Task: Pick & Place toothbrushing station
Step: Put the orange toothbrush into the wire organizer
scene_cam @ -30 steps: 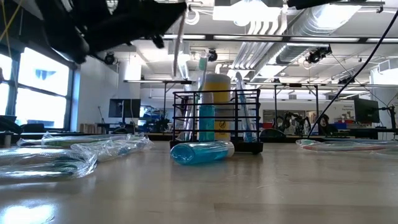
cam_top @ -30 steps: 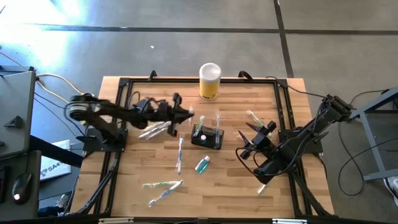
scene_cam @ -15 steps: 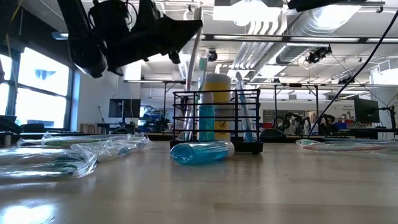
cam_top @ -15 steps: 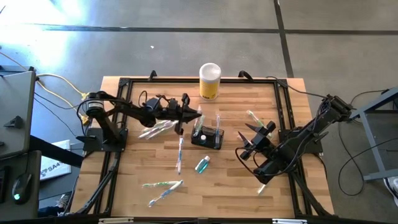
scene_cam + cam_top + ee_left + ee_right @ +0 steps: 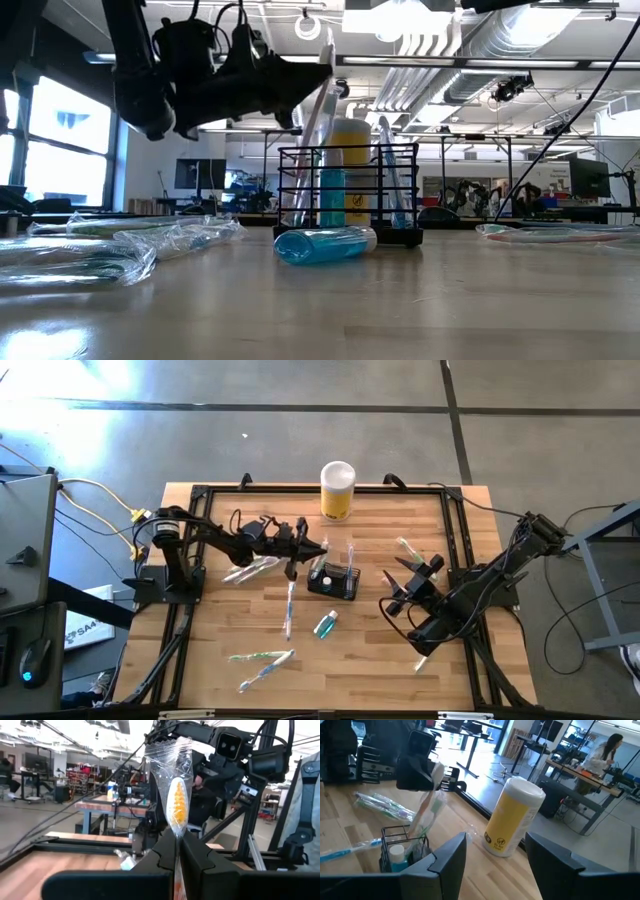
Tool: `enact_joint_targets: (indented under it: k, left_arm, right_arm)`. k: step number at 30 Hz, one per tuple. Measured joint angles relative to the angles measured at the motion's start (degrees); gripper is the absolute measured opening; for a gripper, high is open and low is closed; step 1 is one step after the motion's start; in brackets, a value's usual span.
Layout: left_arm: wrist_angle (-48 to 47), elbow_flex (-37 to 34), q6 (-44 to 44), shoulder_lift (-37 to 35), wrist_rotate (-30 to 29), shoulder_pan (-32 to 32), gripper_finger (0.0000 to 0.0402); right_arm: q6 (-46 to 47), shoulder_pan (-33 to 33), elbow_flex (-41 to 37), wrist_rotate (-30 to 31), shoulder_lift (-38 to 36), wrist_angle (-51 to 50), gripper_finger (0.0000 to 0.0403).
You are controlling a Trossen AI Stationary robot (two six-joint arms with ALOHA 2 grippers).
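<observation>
High view showed your left tool (image 5: 318,547) clamped on a wrapped toothbrush (image 5: 292,563), just beside the toothbrushing station (image 5: 334,579) mid-worktop (image 5: 380,650); your right tool (image 5: 412,582) waited open nearby. Low view had the brush (image 5: 314,110) tilted over the caddy's (image 5: 348,195) rim. Left wrist view confirmed the grip. You needed it upright, centred over a free compartment.
</observation>
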Motion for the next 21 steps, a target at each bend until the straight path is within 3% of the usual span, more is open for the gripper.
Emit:
enact_joint_targets:
  k: [9,21]
  left_arm:
    - [1.6,-2.4,-0.8,1.0,0.2,0.0,0.0002]
    - [1.8,-0.4,0.0,1.2,1.1,-0.4,0.0002]
  right_arm:
    - [-0.1,0.0,0.0,-1.3,0.0,0.0,0.0195]
    - [0.0,0.0,0.0,-0.5,0.0,0.5,0.0195]
